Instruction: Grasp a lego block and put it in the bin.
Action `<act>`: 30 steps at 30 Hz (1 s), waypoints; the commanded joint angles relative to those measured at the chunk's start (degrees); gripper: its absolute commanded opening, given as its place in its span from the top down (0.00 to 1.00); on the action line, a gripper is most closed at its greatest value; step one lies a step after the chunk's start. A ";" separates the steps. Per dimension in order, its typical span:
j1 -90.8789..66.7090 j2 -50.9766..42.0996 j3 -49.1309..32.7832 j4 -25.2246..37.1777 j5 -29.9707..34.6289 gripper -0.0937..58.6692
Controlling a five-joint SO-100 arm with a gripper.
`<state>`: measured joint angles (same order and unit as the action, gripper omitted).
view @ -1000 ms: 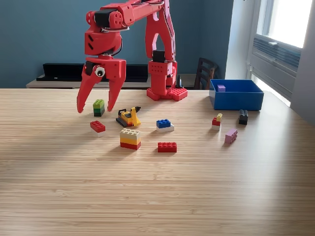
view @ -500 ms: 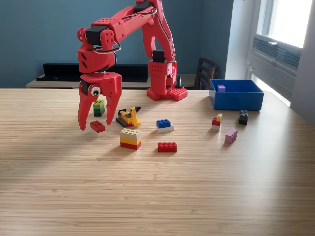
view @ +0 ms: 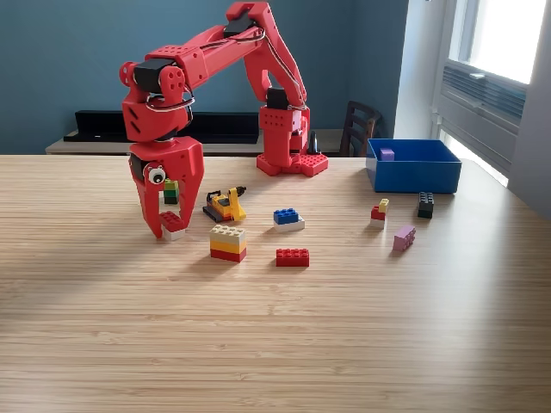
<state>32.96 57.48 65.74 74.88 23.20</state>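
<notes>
While the gripper [view: 170,225] straddled a red block [view: 172,224] on the table [view: 275,327], its jaws stood apart. A blue bin [view: 413,166] sat well apart.

The scene is viewed by one exterior camera, set low and near before the light wooden table [view: 275,344], facing the red arm's base [view: 291,162].

The tabletop [view: 275,344] looks like light wood or a wood laminate with fine straight grain, smooth, with a soft sheen. The arm [view: 215,52] and its end effector [view: 170,225] look like red plastic with a matt finish. The bin [view: 413,172] looks like smooth blue plastic. The red brick [view: 293,256] and the other bricks look like hard, slightly glossy plastic.
</notes>
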 commanded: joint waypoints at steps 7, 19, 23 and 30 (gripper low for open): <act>0.53 1.67 4.48 -2.72 -2.02 1.00; -1.32 15.03 0.00 0.79 -8.61 1.00; -5.89 23.64 -0.35 3.08 -10.72 1.00; -23.29 37.09 0.53 9.93 -14.94 1.00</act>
<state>20.30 81.30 67.85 82.18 10.55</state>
